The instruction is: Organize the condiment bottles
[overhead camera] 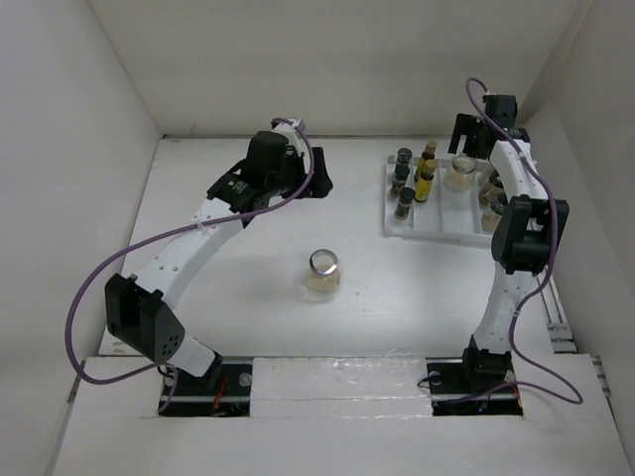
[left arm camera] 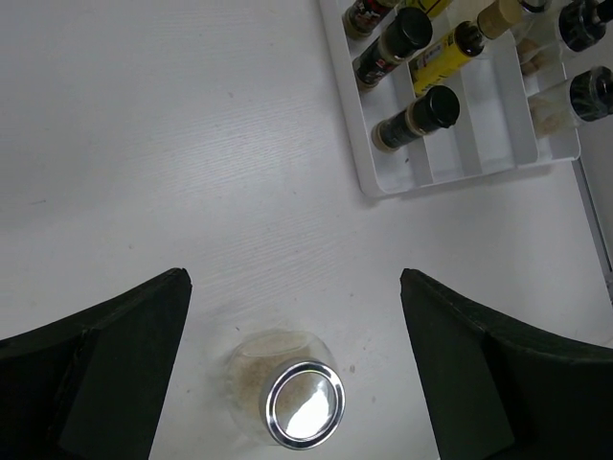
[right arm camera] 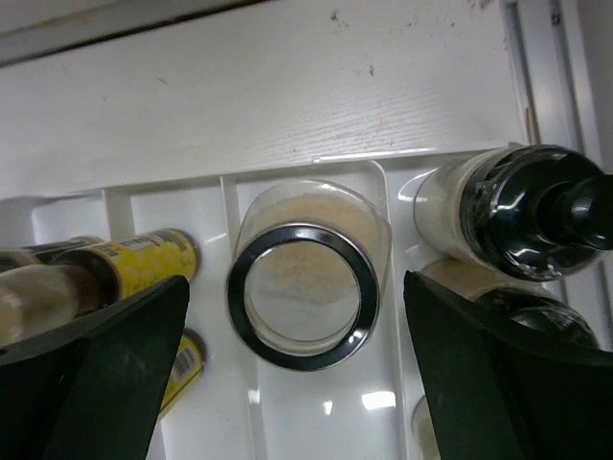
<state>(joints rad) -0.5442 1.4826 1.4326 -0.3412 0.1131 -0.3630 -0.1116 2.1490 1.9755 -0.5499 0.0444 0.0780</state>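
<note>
A clear silver-lidded jar (overhead camera: 324, 270) of beige powder stands alone on the table; in the left wrist view (left arm camera: 287, 388) it sits low between my fingers' lines. My left gripper (overhead camera: 317, 183) hovers high behind it, open and empty (left arm camera: 294, 278). The white tray (overhead camera: 437, 226) holds dark black-capped spice jars (overhead camera: 406, 202), amber yellow-labelled bottles (overhead camera: 425, 181), another clear jar (overhead camera: 458, 174) and cream-filled black-capped bottles (overhead camera: 491, 188). My right gripper (overhead camera: 464, 139) is open above that clear jar (right arm camera: 305, 278), not touching it. A cream bottle (right arm camera: 508, 216) stands to its right.
White walls close in the table on the left, back and right. A metal rail (overhead camera: 556, 307) runs along the right edge beside the tray. The right arm (overhead camera: 521, 233) partly hides the tray's right compartments.
</note>
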